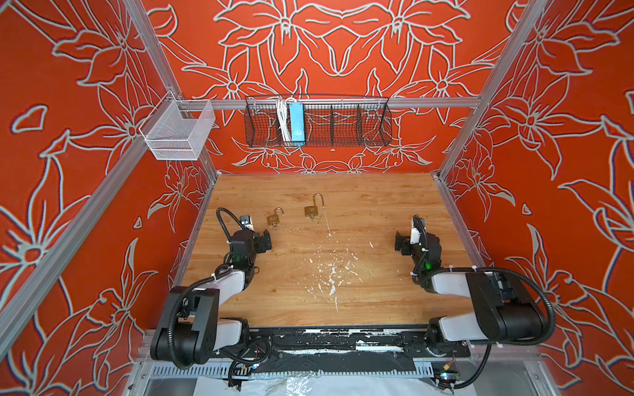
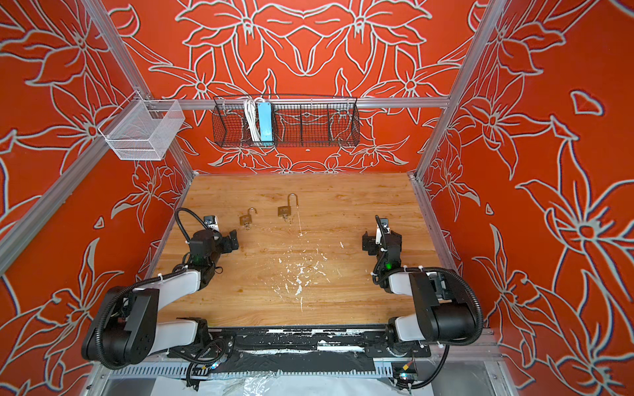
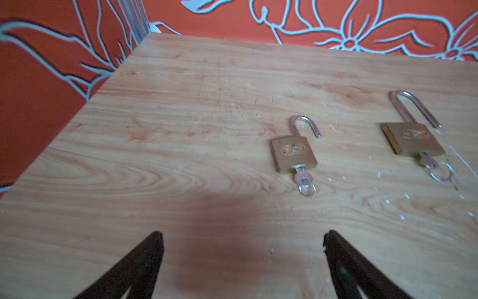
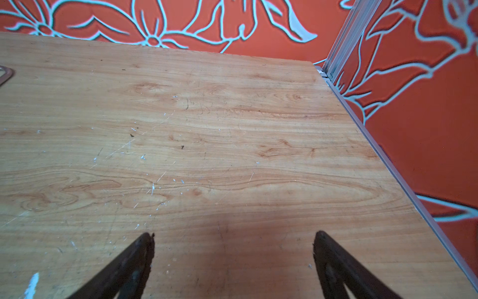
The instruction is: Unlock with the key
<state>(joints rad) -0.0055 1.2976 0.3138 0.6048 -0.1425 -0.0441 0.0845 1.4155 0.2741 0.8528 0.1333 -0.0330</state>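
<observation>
The left gripper (image 3: 243, 239) was wide open and empty. A little ahead of it lay the small padlock (image 3: 293, 154), its key (image 3: 303, 178) inserted, and farther on the long-shackle padlock (image 3: 412, 139). The right gripper (image 4: 234, 238) was open too, empty, well apart from both.

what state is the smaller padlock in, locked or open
Open. The smaller padlock lies with its shackle lifted free at one end, its key inserted.

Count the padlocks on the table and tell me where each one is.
2. The short-shackle padlock lies on the wooden table ahead of the left gripper; the long-shackle padlock lies just right of it, nearer the middle. None appears hidden.
</observation>
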